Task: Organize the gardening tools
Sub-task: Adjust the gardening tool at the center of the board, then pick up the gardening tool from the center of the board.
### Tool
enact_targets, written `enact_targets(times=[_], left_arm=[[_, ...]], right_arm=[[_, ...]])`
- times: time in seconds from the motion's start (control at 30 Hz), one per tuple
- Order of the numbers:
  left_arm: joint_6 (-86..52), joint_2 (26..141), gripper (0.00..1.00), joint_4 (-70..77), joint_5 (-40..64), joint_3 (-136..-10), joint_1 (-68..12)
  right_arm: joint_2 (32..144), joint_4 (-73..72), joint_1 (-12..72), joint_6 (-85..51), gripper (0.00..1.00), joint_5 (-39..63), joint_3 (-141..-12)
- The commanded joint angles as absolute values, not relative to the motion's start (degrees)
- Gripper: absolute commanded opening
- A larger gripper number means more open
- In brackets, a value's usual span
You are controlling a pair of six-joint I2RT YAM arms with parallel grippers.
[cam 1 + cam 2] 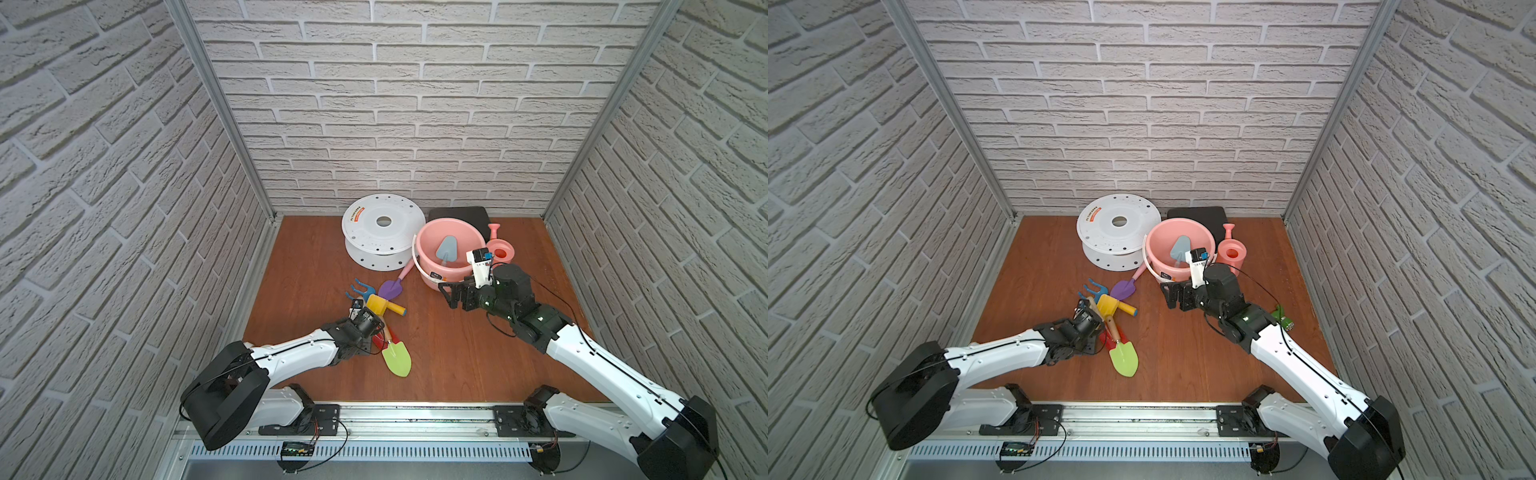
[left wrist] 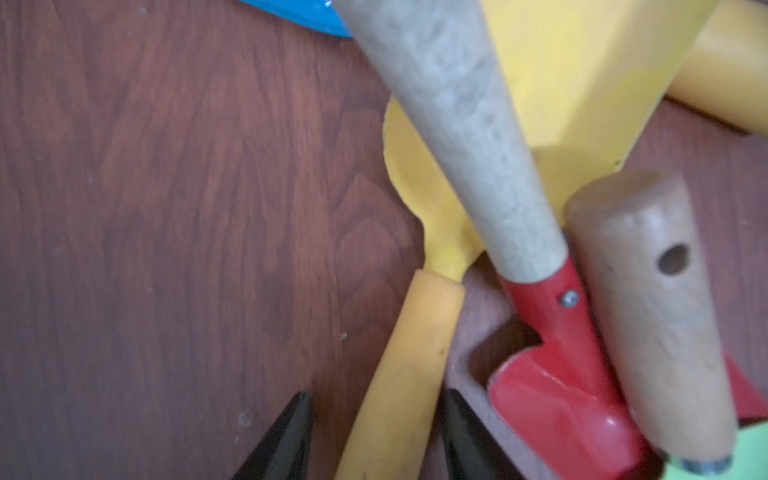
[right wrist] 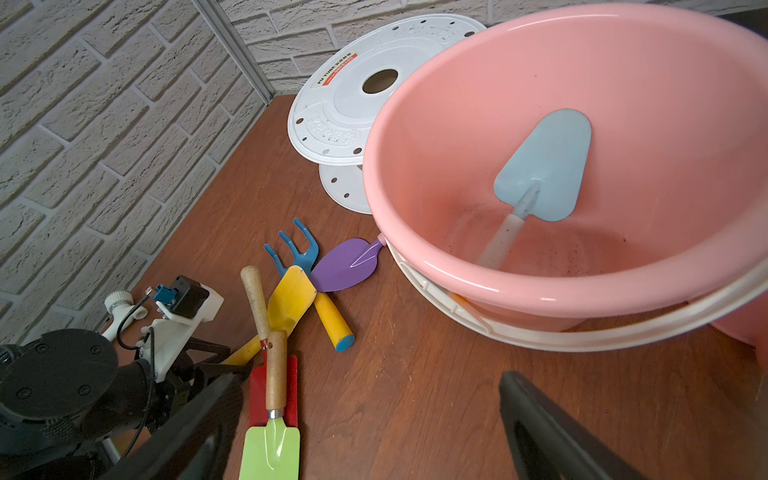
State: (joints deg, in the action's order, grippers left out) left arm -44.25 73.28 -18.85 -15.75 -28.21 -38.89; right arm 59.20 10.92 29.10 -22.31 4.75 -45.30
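Observation:
My left gripper point(image 2: 376, 432) is low over the tool pile, open. Its black fingertips point(image 2: 291, 432) straddle the yellow scoop point(image 2: 415, 345) handle, with a gap on one side. The scoop's bowl point(image 1: 375, 304) lies beside the blue claw fork point(image 1: 359, 289) and the purple trowel point(image 1: 390, 289). A green spade point(image 1: 397, 359) with a wooden handle lies on a red spade point(image 2: 557, 374). The pale-blue trowel point(image 3: 544, 166) leans inside the pink bucket point(image 1: 428, 245). The pink watering can point(image 1: 500, 249) stands to the right of the bucket. My right gripper point(image 1: 451, 295) hovers open and empty beside the bucket.
A white spool point(image 1: 382, 237) stands at the back, touching the bucket, with a black box point(image 1: 457, 214) behind. A white tap fitting point(image 3: 120, 305) lies near the left wall and a green fitting point(image 1: 1283, 320) behind my right arm. Brick walls close three sides.

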Motion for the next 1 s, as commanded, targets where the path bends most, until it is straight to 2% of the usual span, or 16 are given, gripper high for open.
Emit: enact_targets(times=[0.0,0.07,0.1,0.23,0.5,0.6,0.77,0.97], left_arm=[[-44.6,74.0,0.35,-18.9,-16.3,-27.0,-39.4],[-44.6,74.4,0.24,-18.8,-16.8,-27.2,-39.4],[-44.5,74.2,0.23,-19.0,-17.3,-27.4,-39.4],[-44.9,71.4,0.18,-21.0,-20.3,-28.2,-39.4],[-47.0,63.3,0.10,-30.9,-37.6,-34.3,-38.8],[-44.5,59.9,0.08,-31.1,-40.4,-36.1,-37.3],[-34.2,53.2,0.09,-23.1,-38.5,-36.4,-36.6],[-23.6,48.8,0.10,-5.4,-24.3,-31.1,-39.1]], right_arm=[[58.9,8.1,29.6,-22.9,1.00,5.2,-44.5],[58.9,8.0,29.6,-22.9,1.00,5.1,-44.4],[58.9,7.9,29.6,-23.0,1.00,5.2,-44.4],[59.4,7.6,29.6,-23.0,1.00,6.1,-44.5],[60.5,7.0,30.4,-22.6,1.00,7.5,-44.7],[60.8,6.7,31.0,-22.3,1.00,7.6,-44.7],[61.9,7.2,31.8,-21.7,1.00,8.4,-46.0],[62.6,6.5,32.2,-21.0,1.00,13.3,-47.7]])
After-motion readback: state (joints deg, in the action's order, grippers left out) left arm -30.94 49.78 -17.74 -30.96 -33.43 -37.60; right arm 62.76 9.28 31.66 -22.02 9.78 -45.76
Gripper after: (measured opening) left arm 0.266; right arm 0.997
